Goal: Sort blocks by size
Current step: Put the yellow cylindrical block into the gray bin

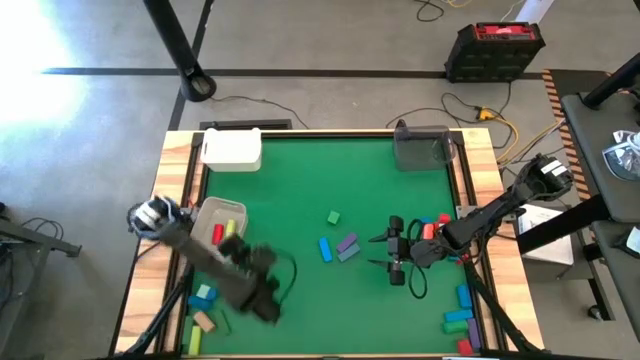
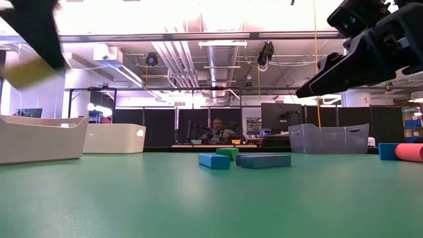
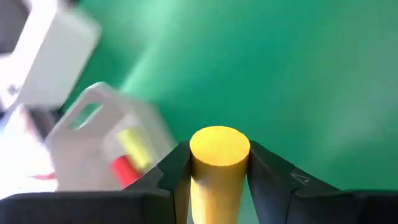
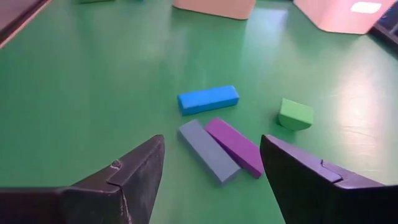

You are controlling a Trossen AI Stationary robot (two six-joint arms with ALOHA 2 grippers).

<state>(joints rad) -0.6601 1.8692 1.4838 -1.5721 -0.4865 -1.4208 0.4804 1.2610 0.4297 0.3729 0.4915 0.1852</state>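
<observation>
My left gripper [image 3: 219, 186] is shut on a yellow round bar [image 3: 219, 149]. It hangs high over the mat's near left [image 1: 262, 292], beside a grey tray [image 1: 222, 212] that holds a red block [image 1: 218, 233] and a yellow block [image 1: 230, 227]. My right gripper [image 1: 388, 252] stands open above the mat, right of centre, touching nothing. Its fingers point toward the table's left edge, at a blue bar [image 4: 208, 99], a grey bar [image 4: 208, 151], a purple bar [image 4: 235, 147] and a small green block [image 4: 295, 114], all lying flat on the mat. My left gripper pinches the yellow round bar between its two fingers [image 3: 171, 174], one on each side of its round wall [image 3: 219, 190]. The fingers lie along the bar, whose flat end [image 3: 219, 148] sticks out past the fingertips. The bar [image 2: 26, 73] is lifted clear of the table.
A white tray [image 1: 232, 150] stands at the far left and a clear tray [image 1: 422, 148] at the far right. Loose blocks lie at the near left [image 1: 205, 308] and near right [image 1: 460, 318]. A red block [image 1: 430, 231] and a blue one [image 1: 443, 218] lie under my right arm.
</observation>
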